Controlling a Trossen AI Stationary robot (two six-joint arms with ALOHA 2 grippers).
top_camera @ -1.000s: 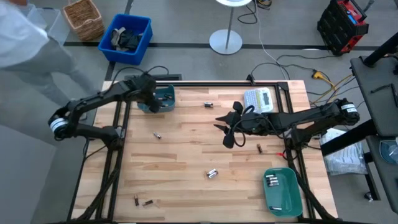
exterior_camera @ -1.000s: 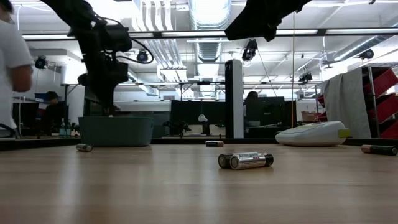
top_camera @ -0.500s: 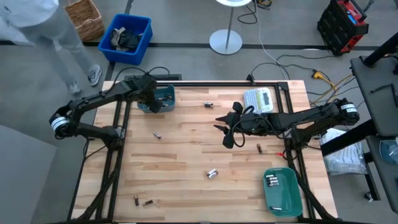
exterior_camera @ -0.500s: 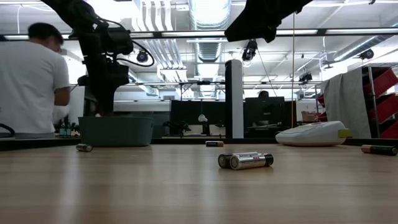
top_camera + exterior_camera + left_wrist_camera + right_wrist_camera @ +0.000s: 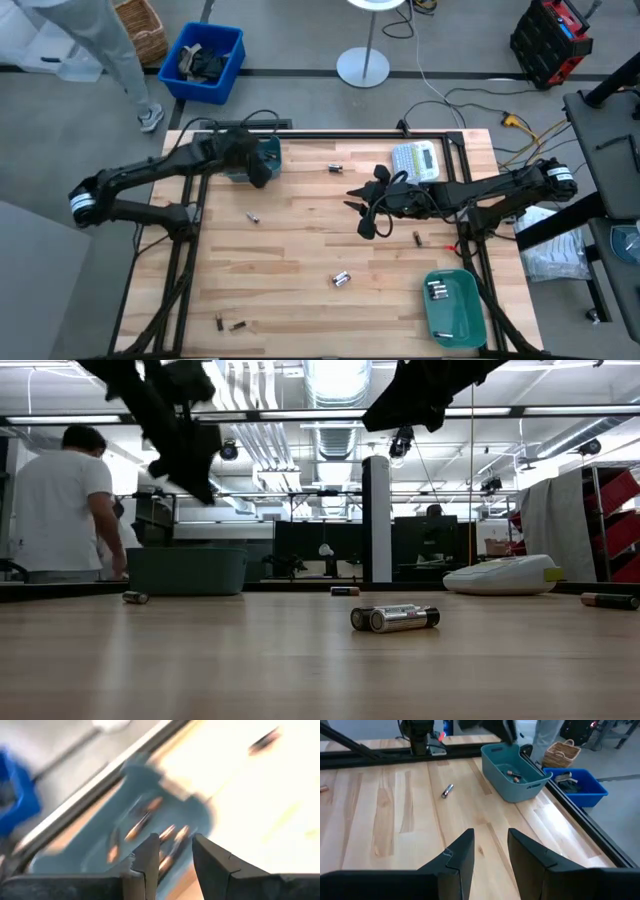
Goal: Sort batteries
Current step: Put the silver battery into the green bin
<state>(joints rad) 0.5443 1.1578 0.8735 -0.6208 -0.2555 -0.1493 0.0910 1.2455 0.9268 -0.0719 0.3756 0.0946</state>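
Left gripper [image 5: 257,176] beside teal bin [image 5: 268,152], right gripper [image 5: 364,212] mid-table, both fingers apart, empty; risk: stray batteries [image 5: 341,279] rolling when nudged during pickup.

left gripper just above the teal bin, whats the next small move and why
Probably swing the left gripper toward the lone battery lying on the wood just in front of the teal bin. Its fingers stand apart with nothing between them, brown cells already lie in that bin, and this loose cell is the nearest one.
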